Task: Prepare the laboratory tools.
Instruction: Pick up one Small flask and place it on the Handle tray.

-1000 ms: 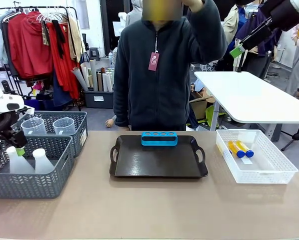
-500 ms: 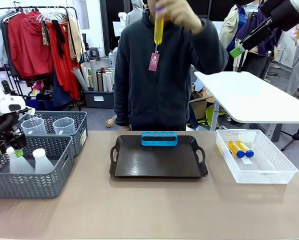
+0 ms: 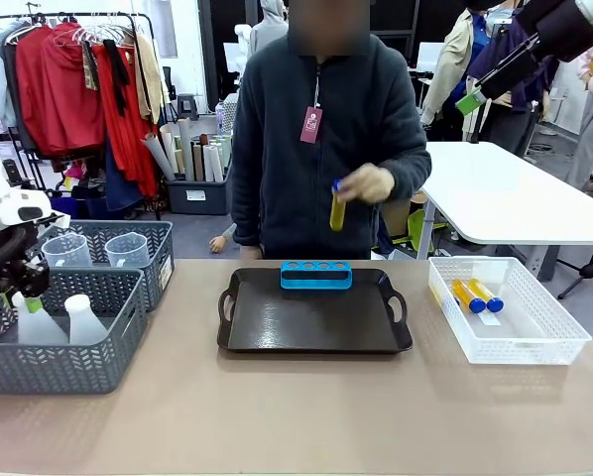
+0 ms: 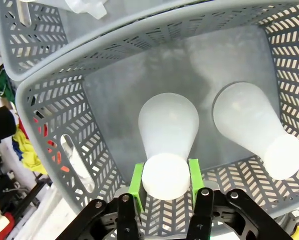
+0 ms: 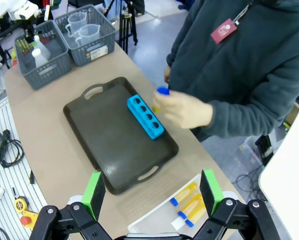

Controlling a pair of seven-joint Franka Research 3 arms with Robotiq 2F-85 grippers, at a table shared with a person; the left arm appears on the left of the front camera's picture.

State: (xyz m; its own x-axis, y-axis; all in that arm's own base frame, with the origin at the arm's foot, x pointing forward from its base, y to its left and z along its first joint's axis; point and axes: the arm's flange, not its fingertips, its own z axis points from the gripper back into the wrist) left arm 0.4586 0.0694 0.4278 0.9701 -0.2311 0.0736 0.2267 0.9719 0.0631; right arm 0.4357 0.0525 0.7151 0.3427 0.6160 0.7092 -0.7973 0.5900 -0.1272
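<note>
Left gripper (image 4: 165, 175) is placed inside a grey basket (image 4: 54, 125) left of the dark brown tray (image 3: 314, 322). Its green pads (image 4: 136, 186) are set against both sides of the neck of a conical flask (image 4: 168, 125), and a second flask (image 4: 252, 122) is stood just beside it. Behind that basket, also left of the tray, two measuring beakers (image 3: 67, 250) are kept in another grey basket (image 3: 98, 233) whose white label cannot be read.

Right gripper (image 5: 152, 190) is held high to the right of the tray, its fingers spread wide with nothing between them. A blue rack (image 3: 316, 275) is set at the tray's far edge. Above it a blue-capped amber tube (image 3: 337, 208) is held upright in the person's hand (image 3: 366, 183). A reddish tag (image 3: 308, 125) is hung on the person's jacket, its print too small to be read. Right of the tray, more tubes (image 3: 467, 296) are laid in a white basket (image 3: 534, 347).
</note>
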